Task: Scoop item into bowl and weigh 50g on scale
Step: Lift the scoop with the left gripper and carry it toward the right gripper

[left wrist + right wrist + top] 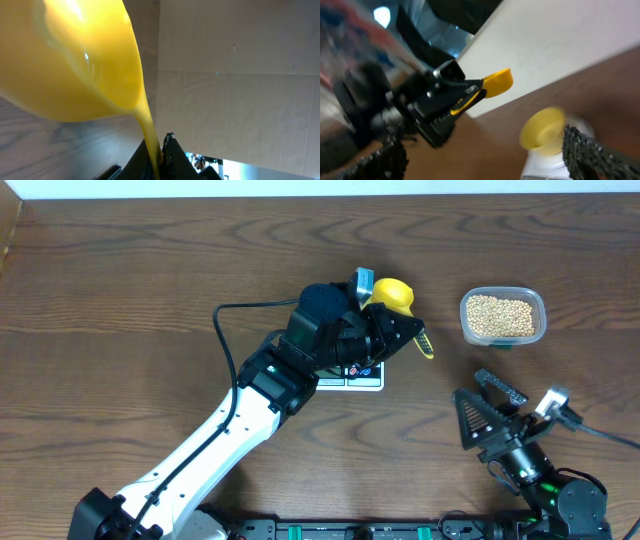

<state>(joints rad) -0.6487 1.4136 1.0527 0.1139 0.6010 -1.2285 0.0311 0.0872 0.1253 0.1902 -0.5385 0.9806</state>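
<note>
While the beans (502, 317) lie in the clear container (541, 307) at far right, the bowl (542, 131) sits on the scale (366, 380) at centre. In the overhead view the left arm (230, 420) hides the bowl. Left gripper (415, 338) is above the scale, fingers clamped tight on the handle of the yellow scoop (392, 293), whose cup lies to the far side. Scoop contents cannot be determined. Right gripper (487, 402) is at near right, well apart from the container, fingers spread wide and holding nothing.
</note>
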